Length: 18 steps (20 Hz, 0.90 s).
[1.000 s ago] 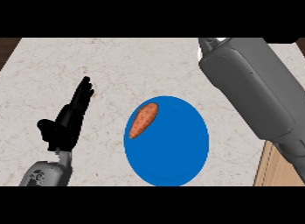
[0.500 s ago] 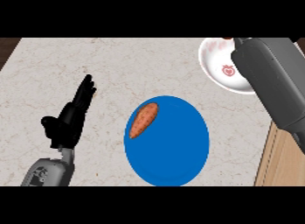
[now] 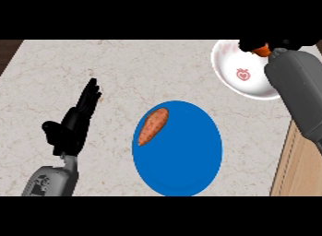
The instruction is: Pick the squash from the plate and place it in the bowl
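Observation:
A blue plate (image 3: 180, 161) lies at the counter's middle, with an orange-brown, elongated vegetable (image 3: 152, 126) on its upper left part. The white bowl (image 3: 240, 83), marked with a small red figure inside, stands at the far right. My right hand (image 3: 286, 44) hangs over the bowl's far rim, largely cut off by the view's top. Its fingers are curled round a small orange piece, the squash (image 3: 261, 50), of which only a tip peeks out. My left hand (image 3: 74, 122) rests open at the left, fingers pointing up, apart from the plate.
The marble counter (image 3: 122, 69) stretches left and behind the plate. A wooden surface (image 3: 303, 170) borders the counter at the lower right, under my grey right forearm (image 3: 303, 97). Dark floor shows at the far left corner.
My right forearm has swung right and away from the plate, uncovering the white bowl; the hand now sits over the bowl's far rim. The left hand and the vegetable on the plate have not moved.

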Motion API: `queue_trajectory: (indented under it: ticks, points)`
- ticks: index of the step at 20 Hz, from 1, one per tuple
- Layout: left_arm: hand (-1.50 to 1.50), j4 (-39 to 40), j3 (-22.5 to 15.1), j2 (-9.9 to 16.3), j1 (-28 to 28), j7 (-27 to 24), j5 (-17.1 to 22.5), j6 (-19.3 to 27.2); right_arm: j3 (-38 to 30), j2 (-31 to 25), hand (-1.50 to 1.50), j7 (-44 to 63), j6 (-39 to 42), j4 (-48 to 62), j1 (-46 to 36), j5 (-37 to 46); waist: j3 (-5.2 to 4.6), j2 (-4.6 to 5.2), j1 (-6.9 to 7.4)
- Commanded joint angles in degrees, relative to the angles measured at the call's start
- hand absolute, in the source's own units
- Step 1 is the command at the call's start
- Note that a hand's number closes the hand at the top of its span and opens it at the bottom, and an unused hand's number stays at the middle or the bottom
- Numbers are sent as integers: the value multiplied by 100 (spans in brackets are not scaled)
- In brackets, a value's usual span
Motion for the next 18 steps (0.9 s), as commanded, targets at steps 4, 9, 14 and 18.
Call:
queue_trajectory:
  ticks: [4,9,14,18]
  points:
    - [0,271,-123,-253,-130,-176,-159,92,-911,-32,150,-946,266,953,67,-836,5,55,72]
    - [0,250,150,-58,66,-232,-1,-52,-1217,111,-150,-2085,892,845,569,-1360,1,-6,-27]
    - [0,-43,0,-145,-85,148,-69,-22,-1780,91,-150,-2958,491,817,290,-1791,7,6,54]
    - [0,-8,108,-105,166,-96,46,-148,-2128,3,-150,-3505,-10,518,515,-2051,2,-16,-18]
